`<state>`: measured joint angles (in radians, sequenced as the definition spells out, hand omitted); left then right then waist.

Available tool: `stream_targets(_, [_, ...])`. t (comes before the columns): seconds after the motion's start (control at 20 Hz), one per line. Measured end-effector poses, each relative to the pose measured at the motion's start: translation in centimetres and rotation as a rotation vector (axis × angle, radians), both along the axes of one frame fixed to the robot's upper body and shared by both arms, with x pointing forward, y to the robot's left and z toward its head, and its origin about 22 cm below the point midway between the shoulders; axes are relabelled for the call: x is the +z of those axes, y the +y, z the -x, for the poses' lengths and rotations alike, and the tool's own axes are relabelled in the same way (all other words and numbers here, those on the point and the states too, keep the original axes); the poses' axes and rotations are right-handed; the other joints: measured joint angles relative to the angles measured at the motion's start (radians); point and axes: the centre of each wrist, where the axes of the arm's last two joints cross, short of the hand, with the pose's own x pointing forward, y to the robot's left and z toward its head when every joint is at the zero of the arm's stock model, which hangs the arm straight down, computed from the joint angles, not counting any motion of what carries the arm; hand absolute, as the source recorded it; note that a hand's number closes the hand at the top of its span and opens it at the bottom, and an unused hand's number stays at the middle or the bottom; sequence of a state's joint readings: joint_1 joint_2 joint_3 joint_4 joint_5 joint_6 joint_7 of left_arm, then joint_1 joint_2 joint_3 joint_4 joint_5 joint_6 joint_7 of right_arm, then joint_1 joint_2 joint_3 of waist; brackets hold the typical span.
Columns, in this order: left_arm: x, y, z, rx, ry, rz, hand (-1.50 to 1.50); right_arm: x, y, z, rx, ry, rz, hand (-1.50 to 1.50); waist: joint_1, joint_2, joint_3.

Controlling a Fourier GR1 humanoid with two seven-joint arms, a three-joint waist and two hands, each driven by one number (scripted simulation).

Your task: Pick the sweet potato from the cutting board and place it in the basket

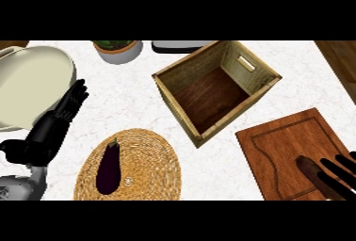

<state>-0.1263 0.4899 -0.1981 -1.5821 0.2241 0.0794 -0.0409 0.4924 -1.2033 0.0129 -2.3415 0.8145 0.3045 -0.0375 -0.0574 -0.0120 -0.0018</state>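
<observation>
The sweet potato (311, 170), reddish brown and elongated, lies near the lower right corner of the wooden cutting board (281, 141). My right hand (338, 165) enters from the lower right edge. Its fingers are stretched out, over and beside the sweet potato, and partly cover its near end; I see no curl around it. The basket (179, 104), a square wooden-bottomed box tilted like a diamond, stands up and left of the board with nothing inside. My left hand (49, 134) rests open at the far left, fingers pointing up.
A dark purple eggplant (109, 167) lies on a round woven mat (149, 164) at lower centre. A large cream vessel (31, 80) fills the upper left. A potted plant (118, 50) and a white appliance (181, 45) stand along the back.
</observation>
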Motion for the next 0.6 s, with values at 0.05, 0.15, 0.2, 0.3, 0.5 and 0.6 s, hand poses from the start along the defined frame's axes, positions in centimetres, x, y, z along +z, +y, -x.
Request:
stream_targets(0.05, [0.1,-0.1,-0.1,-0.004,-0.001,-0.005,0.00,0.1,-0.2,0.0,-0.001,-0.001,-0.005,-1.50,0.003,0.001,0.000])
stream_targets(0.15, [-0.1,-0.1,-0.3,-0.005,0.001,0.000,0.00,0.5,-0.7,0.0,-0.002,-0.007,-0.008,-1.50,0.005,0.001,0.000])
stream_targets(0.2, [0.1,0.0,-0.5,-0.006,0.002,0.000,0.00,0.3,-1.0,0.2,0.000,-0.006,-0.029,-1.50,0.007,0.002,0.001])
stream_targets(0.3, [0.1,0.2,-0.6,-0.014,0.000,0.003,0.00,0.2,-1.5,0.4,-0.006,-0.009,-0.058,-1.50,0.015,0.003,0.001])
stream_targets(0.5, [-0.2,-0.2,-0.7,-0.025,-0.009,0.005,0.00,-0.9,-2.4,0.9,-0.017,0.003,-0.137,-1.50,0.030,0.007,0.002])
stream_targets(0.6, [0.1,-0.2,-0.8,-0.031,-0.011,0.004,0.00,-1.9,-3.1,1.0,-0.013,0.001,-0.166,-1.50,0.036,0.007,0.002])
